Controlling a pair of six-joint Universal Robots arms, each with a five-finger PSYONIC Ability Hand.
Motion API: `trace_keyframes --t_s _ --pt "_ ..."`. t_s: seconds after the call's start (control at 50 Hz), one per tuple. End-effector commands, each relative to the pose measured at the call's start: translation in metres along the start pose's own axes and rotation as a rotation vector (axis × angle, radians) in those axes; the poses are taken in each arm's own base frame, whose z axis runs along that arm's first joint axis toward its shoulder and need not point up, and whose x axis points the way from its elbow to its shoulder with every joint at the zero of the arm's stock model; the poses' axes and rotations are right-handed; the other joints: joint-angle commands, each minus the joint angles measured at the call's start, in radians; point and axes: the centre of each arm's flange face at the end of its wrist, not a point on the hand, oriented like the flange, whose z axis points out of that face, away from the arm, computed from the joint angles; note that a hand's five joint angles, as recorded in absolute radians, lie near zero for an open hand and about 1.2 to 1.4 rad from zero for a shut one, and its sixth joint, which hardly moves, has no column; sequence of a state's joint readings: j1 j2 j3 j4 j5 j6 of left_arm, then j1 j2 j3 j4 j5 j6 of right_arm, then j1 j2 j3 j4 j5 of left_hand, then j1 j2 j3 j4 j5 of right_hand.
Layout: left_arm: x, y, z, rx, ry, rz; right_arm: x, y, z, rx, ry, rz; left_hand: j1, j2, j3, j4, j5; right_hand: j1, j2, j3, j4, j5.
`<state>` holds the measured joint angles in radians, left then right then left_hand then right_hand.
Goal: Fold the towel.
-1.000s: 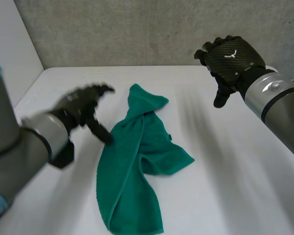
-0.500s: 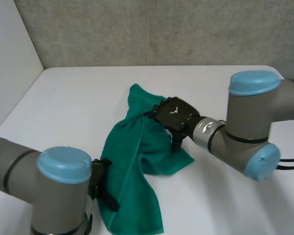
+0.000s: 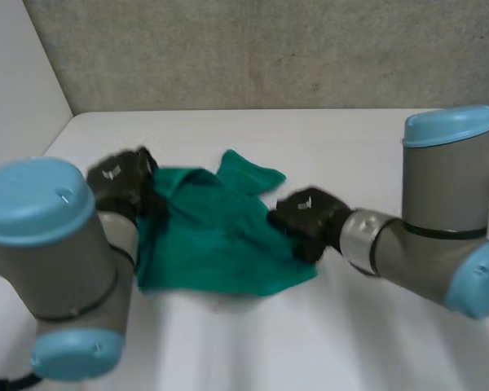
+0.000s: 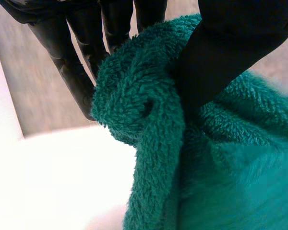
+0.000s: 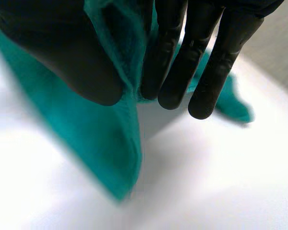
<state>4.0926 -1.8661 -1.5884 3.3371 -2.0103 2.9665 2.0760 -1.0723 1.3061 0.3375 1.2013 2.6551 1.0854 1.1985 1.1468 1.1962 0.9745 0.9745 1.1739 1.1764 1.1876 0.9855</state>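
Head view, towel (image 3: 216,244) between left hand (image 3: 118,181) and right hand (image 3: 307,218), both pinching it

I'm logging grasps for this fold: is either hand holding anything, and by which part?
Both hold the green towel: the left hand pinches a bunched fold at its left side, and the right hand pinches its right edge between thumb and fingers.

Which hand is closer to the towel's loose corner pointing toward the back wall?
Right. The right hand pinches the towel just beside that corner; the left hand grips its opposite edge, farther off.
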Motion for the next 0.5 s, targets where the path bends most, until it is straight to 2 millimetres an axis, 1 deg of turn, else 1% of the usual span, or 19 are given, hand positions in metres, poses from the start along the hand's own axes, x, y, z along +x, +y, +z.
trace_keyframes --t_s 0.02,0.04,0.06,0.12,0.14,0.22,0.28,0.34,0.36,0.38,0.42,0.44,0.5 --pt "0.002 -0.032 0.021 0.086 0.057 0.135 -0.027 0.027 -0.021 -0.245 -0.224 -0.056 0.311 0.198 0.249 0.200 0.247 -0.165 -0.364 -0.367 -0.378 -0.351" --pt "0.004 -0.034 0.021 0.088 0.066 0.144 -0.024 0.024 -0.016 -0.227 -0.204 -0.051 0.311 0.198 0.249 0.200 0.247 -0.356 -0.556 -0.558 -0.569 -0.542" --pt "0.005 -0.035 0.021 0.091 0.076 0.151 -0.016 0.018 -0.009 -0.178 -0.147 -0.017 0.311 0.198 0.249 0.200 0.247 -0.556 -0.755 -0.758 -0.769 -0.741" --pt "0.011 -0.040 0.015 0.103 0.112 0.164 0.001 0.006 0.001 -0.088 -0.041 0.069 0.311 0.198 0.249 0.200 0.247 -0.569 -0.769 -0.771 -0.783 -0.755" --pt "0.012 -0.041 0.012 0.105 0.122 0.165 0.015 -0.001 0.007 -0.026 0.025 0.134 0.311 0.198 0.249 0.200 0.247 -0.564 -0.763 -0.766 -0.777 -0.749" --pt "0.021 -0.052 -0.011 0.099 0.171 0.168 0.039 -0.014 0.014 0.091 0.107 0.254 0.311 0.198 0.249 0.200 0.247 -0.561 -0.760 -0.763 -0.774 -0.746" --pt "0.022 -0.054 -0.019 0.082 0.183 0.175 0.042 -0.016 0.019 0.113 0.106 0.311 0.311 0.198 0.249 0.200 0.247 -0.567 -0.766 -0.768 -0.780 -0.752" --pt "0.022 -0.057 -0.025 0.071 0.189 0.182 0.043 -0.010 0.029 0.103 0.107 0.351 0.311 0.198 0.249 0.200 0.247 -0.590 -0.789 -0.792 -0.803 -0.776" --pt "0.022 -0.058 -0.026 0.069 0.189 0.182 0.043 -0.006 0.037 0.101 0.101 0.380 0.311 0.198 0.249 0.200 0.247 -0.596 -0.795 -0.798 -0.809 -0.781" --pt "0.021 -0.060 -0.028 0.073 0.189 0.181 0.042 -0.004 0.041 0.096 0.096 0.398 0.311 0.198 0.249 0.200 0.247 -0.596 -0.795 -0.798 -0.809 -0.781" --pt "0.021 -0.063 -0.030 0.081 0.189 0.178 0.039 -0.003 0.047 0.095 0.083 0.429 0.311 0.198 0.249 0.200 0.247 -0.596 -0.795 -0.798 -0.809 -0.781" --pt "0.020 -0.065 -0.031 0.083 0.190 0.177 0.032 -0.003 0.053 0.099 0.063 0.455 0.311 0.198 0.249 0.200 0.247 -0.593 -0.792 -0.795 -0.806 -0.779" --pt "0.020 -0.070 -0.035 0.097 0.194 0.170 0.023 -0.004 0.064 0.111 0.037 0.486 0.311 0.198 0.249 0.200 0.247 -0.590 -0.790 -0.792 -0.803 -0.776"
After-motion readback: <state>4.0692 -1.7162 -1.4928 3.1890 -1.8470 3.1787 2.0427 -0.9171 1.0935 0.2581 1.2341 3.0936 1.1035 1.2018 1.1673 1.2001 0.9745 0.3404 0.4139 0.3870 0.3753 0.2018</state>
